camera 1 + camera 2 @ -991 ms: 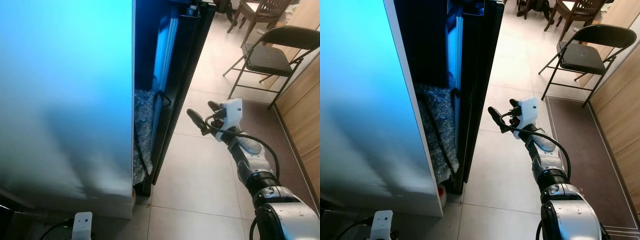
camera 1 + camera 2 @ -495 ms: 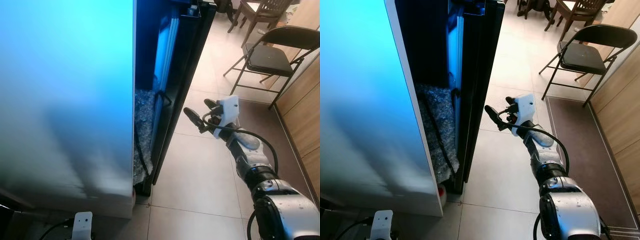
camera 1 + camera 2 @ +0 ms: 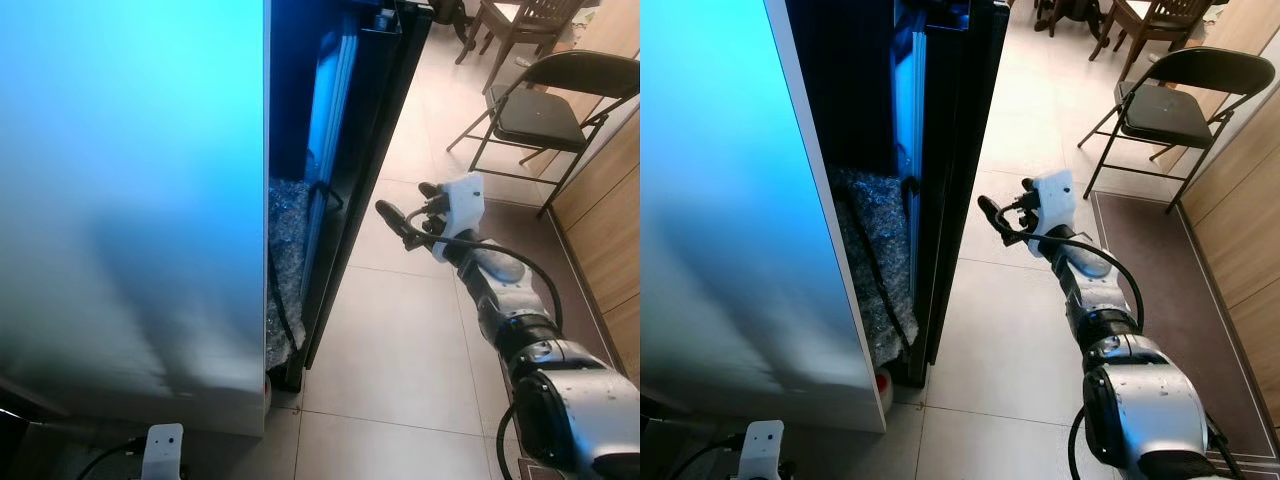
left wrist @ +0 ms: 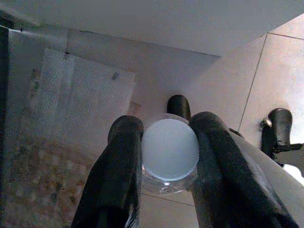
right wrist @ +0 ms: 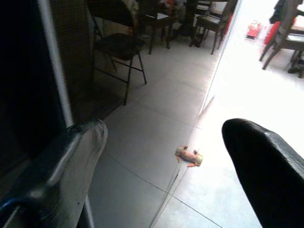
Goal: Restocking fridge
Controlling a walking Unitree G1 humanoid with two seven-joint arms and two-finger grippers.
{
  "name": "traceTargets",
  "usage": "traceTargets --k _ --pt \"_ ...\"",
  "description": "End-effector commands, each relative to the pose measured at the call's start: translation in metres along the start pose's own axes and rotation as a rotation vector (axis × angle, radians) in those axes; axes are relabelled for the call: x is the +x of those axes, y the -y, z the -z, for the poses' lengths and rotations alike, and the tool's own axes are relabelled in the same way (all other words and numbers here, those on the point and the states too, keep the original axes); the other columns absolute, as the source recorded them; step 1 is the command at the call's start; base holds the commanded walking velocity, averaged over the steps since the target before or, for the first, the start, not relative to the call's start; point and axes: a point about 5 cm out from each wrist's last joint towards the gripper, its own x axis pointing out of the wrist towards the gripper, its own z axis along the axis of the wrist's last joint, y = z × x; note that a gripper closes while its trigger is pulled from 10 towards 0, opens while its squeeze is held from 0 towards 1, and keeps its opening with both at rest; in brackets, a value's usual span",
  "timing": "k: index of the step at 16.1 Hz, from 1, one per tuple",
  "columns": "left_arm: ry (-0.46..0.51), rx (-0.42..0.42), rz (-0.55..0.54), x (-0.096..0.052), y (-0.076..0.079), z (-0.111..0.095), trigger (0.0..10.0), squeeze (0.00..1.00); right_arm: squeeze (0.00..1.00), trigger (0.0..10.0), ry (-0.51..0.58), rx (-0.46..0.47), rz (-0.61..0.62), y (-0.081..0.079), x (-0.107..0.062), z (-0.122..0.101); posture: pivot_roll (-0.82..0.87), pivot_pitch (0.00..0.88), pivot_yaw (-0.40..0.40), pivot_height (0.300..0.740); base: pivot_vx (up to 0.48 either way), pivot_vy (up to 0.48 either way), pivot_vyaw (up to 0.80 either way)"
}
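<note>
**Now: right arm extended beside the open fridge, left fingers holding a bottle**

Right gripper is held out over the tiled floor at about 3 o'clock from the dark edge of the fridge door, near it but not touching. Its silver forearm reaches up from the 5 o'clock corner of the head view, wrist bent toward the door. Its fingers stand wide apart and hold nothing. Compared with half a second earlier, this gripper sits slightly higher and a little farther from the door edge. Left gripper has its fingers closed on a clear bottle, whose white ridged cap faces the wrist camera. A folding chair stands at 1 o'clock, well apart from the arm.
</note>
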Motion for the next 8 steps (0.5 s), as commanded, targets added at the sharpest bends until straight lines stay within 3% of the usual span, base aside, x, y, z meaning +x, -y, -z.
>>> traceTargets --k 1,3,8 --pt "-0.022 0.011 0.008 -0.001 0.001 0.007 10.0 0.0 0.0 10.0 0.004 -0.022 0.059 0.011 -0.003 -0.005 -0.07 0.127 -0.117 0.74 0.0 0.0 0.0" --pt "-0.019 0.014 0.009 -0.001 0.001 0.005 10.0 0.0 0.0 10.0 0.01 -0.034 0.169 0.021 -0.007 -0.006 -0.07 0.124 -0.113 0.74 0.0 0.0 0.0" --pt "-0.016 0.019 0.014 -0.001 0.002 0.004 10.0 0.0 0.0 10.0 0.008 -0.037 0.259 0.03 -0.015 0.0 -0.08 0.121 -0.115 0.74 0.0 0.0 0.0"
